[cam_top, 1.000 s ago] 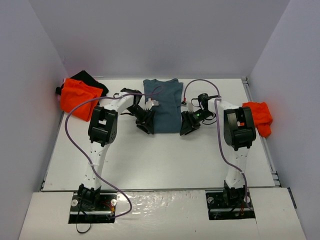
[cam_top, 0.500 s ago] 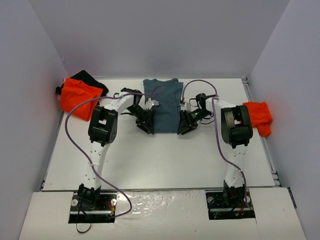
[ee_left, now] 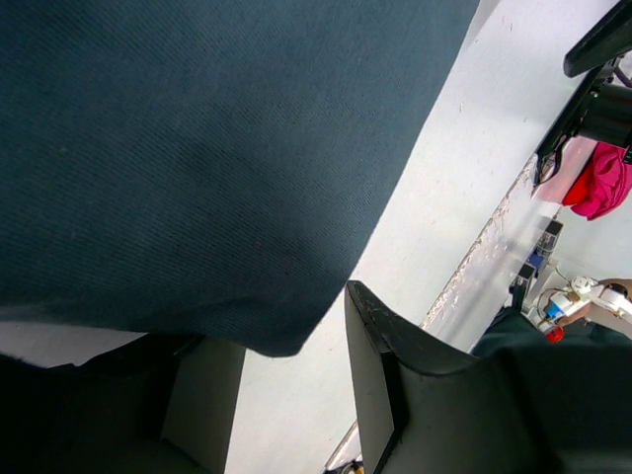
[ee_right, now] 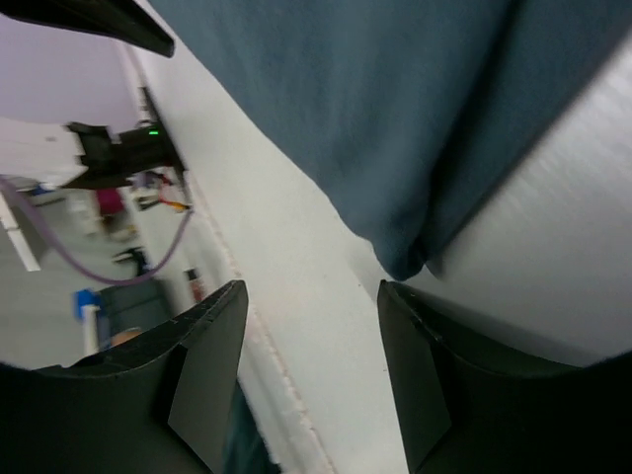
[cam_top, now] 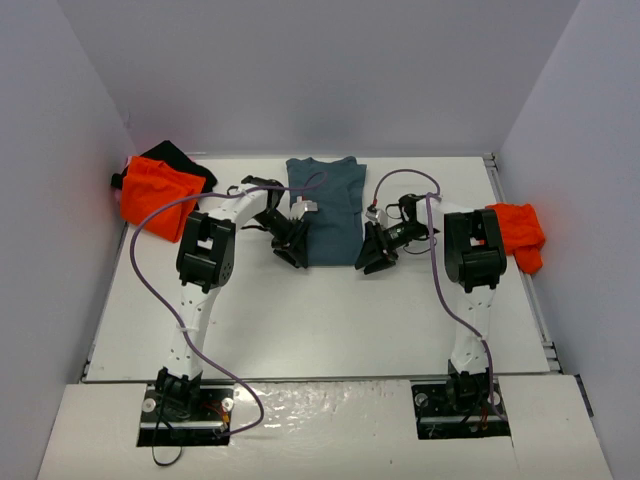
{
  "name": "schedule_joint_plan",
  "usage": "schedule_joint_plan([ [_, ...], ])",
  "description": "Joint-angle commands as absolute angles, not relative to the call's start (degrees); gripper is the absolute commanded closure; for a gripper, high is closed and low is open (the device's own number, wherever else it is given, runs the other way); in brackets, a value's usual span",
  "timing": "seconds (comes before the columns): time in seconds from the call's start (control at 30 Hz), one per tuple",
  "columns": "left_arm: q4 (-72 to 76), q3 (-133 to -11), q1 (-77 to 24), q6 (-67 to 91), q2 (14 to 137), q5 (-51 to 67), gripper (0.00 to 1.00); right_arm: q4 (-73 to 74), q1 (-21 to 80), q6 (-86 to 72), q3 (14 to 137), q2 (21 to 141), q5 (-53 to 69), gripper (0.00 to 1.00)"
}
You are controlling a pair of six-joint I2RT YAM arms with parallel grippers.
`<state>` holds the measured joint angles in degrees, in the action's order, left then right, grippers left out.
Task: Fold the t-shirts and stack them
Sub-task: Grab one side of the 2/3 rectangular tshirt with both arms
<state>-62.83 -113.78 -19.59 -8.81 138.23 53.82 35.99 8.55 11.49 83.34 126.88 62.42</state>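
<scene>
- Mid-worktop [cam_top: 300, 320], toward the far wall: blue shirt [cam_top: 325, 205] lying flat, folded to a narrow strip.
- Left gripper [cam_top: 292, 250] at the blue shirt's near-left corner; fingers [ee_left: 370, 375] apart, released. Cloth corner hangs loose between them, not pinched.
- Right gripper [cam_top: 374, 258] at the blue shirt's near-right corner; fingers [ee_right: 207, 365] apart, released. Cloth tip sits just beside one finger, with bare worktop in the gap.
- Well left of the blue shirt: left orange shirt [cam_top: 155, 195], bunched, touching black shirt [cam_top: 180, 158] behind it.
- Well right of the blue shirt: right orange shirt [cam_top: 515, 232], crumpled at the worktop edge.
</scene>
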Motion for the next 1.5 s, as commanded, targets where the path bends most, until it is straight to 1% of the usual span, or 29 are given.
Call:
schedule_joint_plan([
  [0.0, -63.78, -114.54, -19.88, -10.63, 137.06, 53.44, 0.61, 38.8, 4.36, 15.3, 78.46, 135.12, 61.59, 0.45],
  [0.2, -63.81, -114.43, -19.86, -10.72, 137.2, 53.35, 0.61, 39.2, 2.28, 15.91, 79.53, 139.3, 64.33, 0.47],
  [0.47, -63.81, -114.43, -19.86, -10.99, 137.19, 53.0, 0.61, 37.45, 2.29, 13.29, 82.79, 137.05, 62.33, 0.51],
  [0.57, -63.98, -114.78, -19.95, -10.9, 137.53, 53.17, 0.61, 34.62, 2.46, 10.16, 82.35, 134.44, 61.07, 0.51],
  [0.67, -64.22, -115.21, -19.95, -10.88, 138.1, 53.33, 0.61, 30.32, 2.26, 3.45, 83.87, 130.86, 56.43, 0.49],
  [0.8, -64.45, -115.39, -19.95, -11.22, 138.23, 53.64, 0.61, 30.04, 1.22, -3.27, 88.44, 132.91, 54.16, 0.49],
  [0.93, -64.62, -115.05, -19.95, -11.69, 137.7, 53.86, 0.61, 29.75, 1.45, -5.72, 90.35, 135.67, 53.02, 0.49],
  [1.1, -65.39, -114.87, -19.86, -12.43, 136.87, 54.69, 0.62, 28.32, 4.3, -6.59, 88.78, 137.46, 53.7, 0.5],
  [1.33, -65.92, -115.66, -19.95, -12.57, 136.23, 55.02, 0.62, 27.86, 11.12, -6.86, 87.99, 136.16, 52.92, 0.49],
  [1.47, -66.65, -116.99, -19.93, -12.9, 136.34, 55.06, 0.63, 27.84, 13.03, -6.66, 87.65, 135.9, 52.26, 0.48],
])
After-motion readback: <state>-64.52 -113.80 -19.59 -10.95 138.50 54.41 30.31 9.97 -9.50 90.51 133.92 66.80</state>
